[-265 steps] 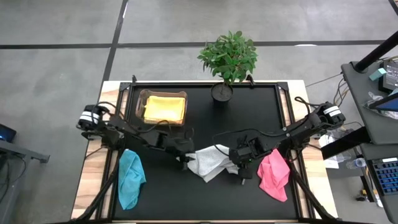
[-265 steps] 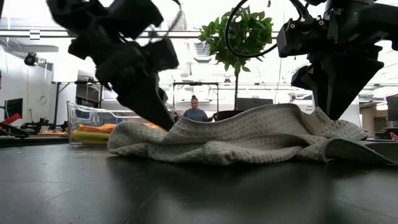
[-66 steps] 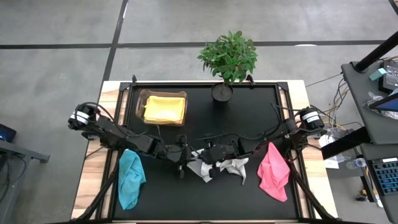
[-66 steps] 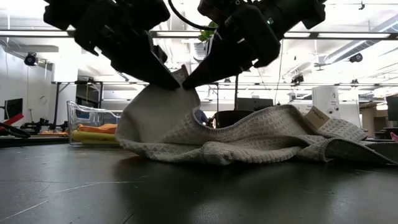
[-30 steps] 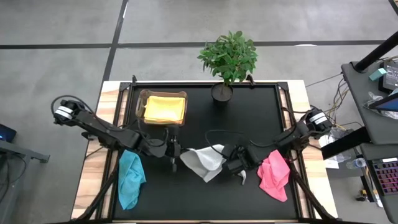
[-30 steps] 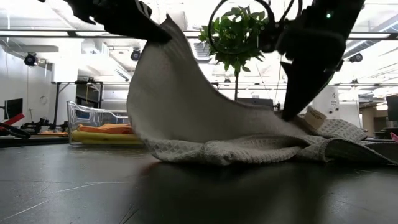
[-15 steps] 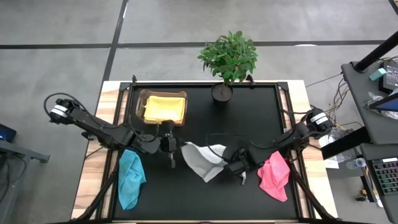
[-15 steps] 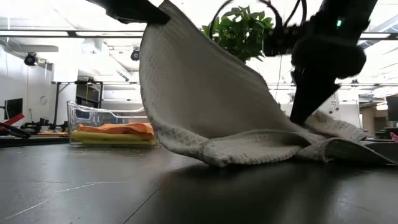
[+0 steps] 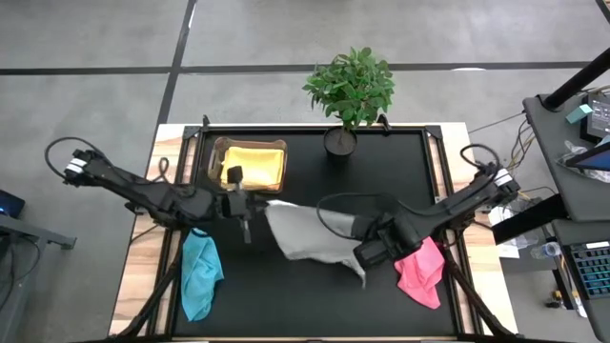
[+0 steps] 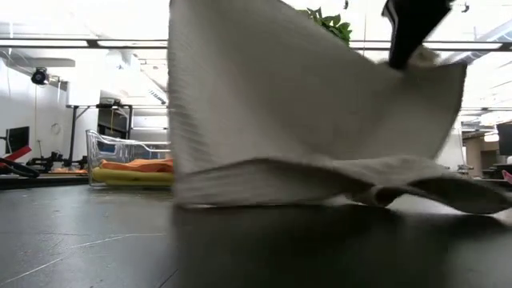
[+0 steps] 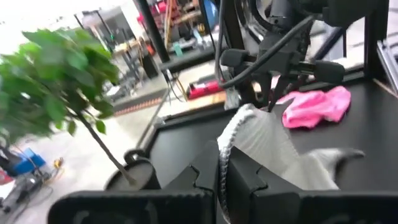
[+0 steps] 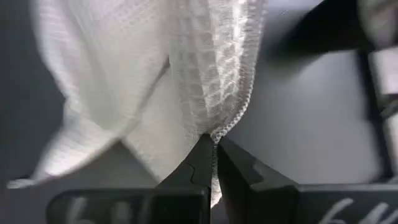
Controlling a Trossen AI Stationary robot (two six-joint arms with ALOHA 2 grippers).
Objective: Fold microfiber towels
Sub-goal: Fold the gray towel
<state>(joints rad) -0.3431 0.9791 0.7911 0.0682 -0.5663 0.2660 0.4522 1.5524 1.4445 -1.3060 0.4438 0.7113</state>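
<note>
White-grey towel (image 9: 305, 233) stretched mid-table, lifted between both grippers, lower edge on the black tabletop (image 9: 381, 171). Left gripper (image 9: 250, 207) clamped on its far-left corner, right gripper (image 9: 367, 250) clamped on its right edge. Teal towel (image 9: 200, 273) crumpled near left, pink towel (image 9: 419, 270) crumpled near right. Yellow towel (image 9: 254, 165) lies in clear plastic box (image 9: 213, 152), far left. Potted plant (image 9: 350, 90) at far edge.

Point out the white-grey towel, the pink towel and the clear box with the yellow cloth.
white-grey towel (image 9: 307, 233): high view, middle of the spread cloth.
pink towel (image 9: 419, 273): high view, centre of the crumpled heap.
clear box (image 9: 250, 142): high view, far rim.
</note>
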